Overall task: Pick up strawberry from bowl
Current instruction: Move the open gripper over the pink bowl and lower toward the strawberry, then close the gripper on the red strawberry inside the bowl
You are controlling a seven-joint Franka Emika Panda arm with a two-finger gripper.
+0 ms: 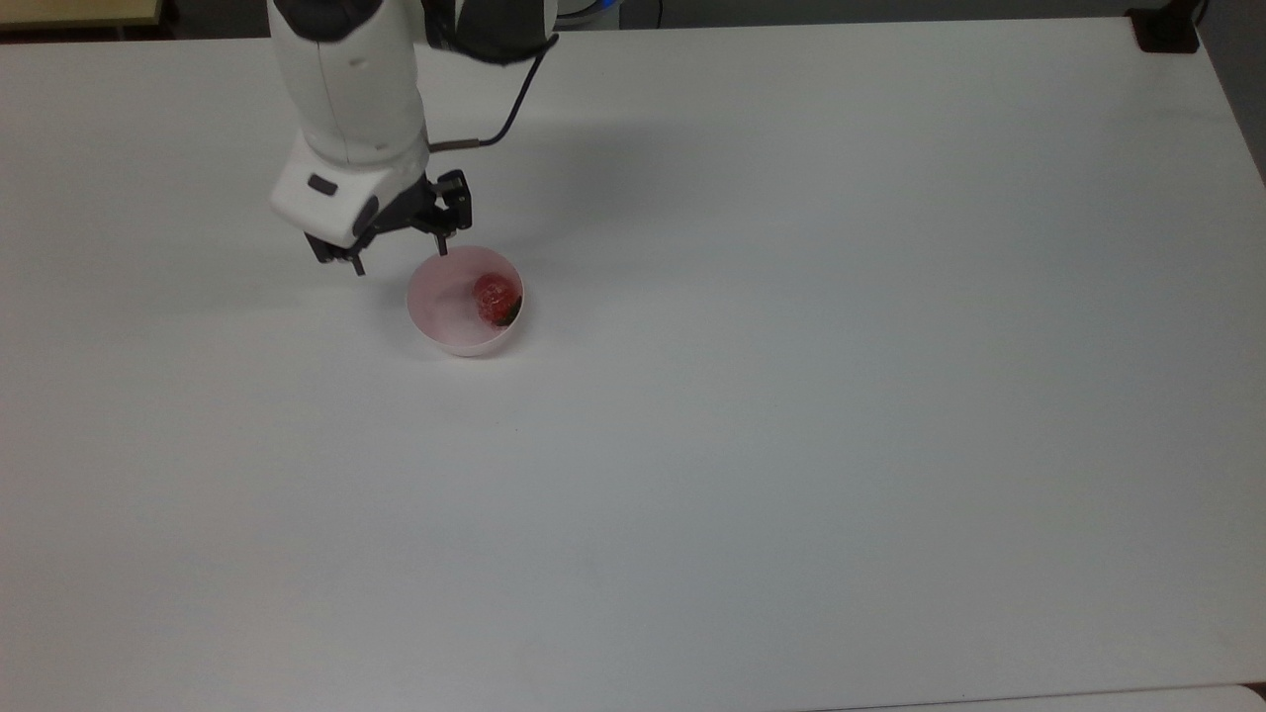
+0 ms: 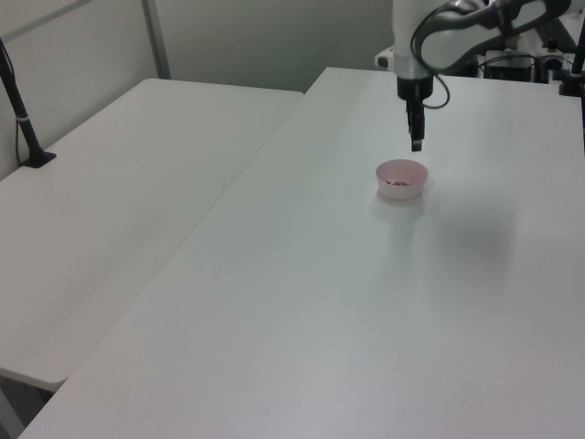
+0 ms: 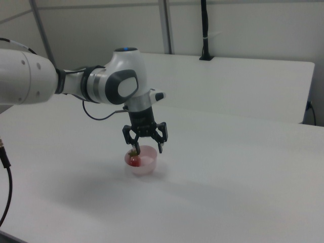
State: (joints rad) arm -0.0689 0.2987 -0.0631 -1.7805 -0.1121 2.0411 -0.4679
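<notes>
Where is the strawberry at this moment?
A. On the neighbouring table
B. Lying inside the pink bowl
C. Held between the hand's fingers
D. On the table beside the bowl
B: the strawberry lies inside the bowl, while the hand hovers open above its rim.

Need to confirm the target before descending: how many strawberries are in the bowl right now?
1. The strawberry lies inside the bowl, against the wall on the top view's right. The open gripper hangs above the opposite rim. Nothing seems hidden under it.

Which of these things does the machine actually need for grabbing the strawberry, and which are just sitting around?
Needed for the job:
strawberry
bowl holding it
claw, open, above the bowl

Just around:
second table alongside
black post standing on that table
</notes>
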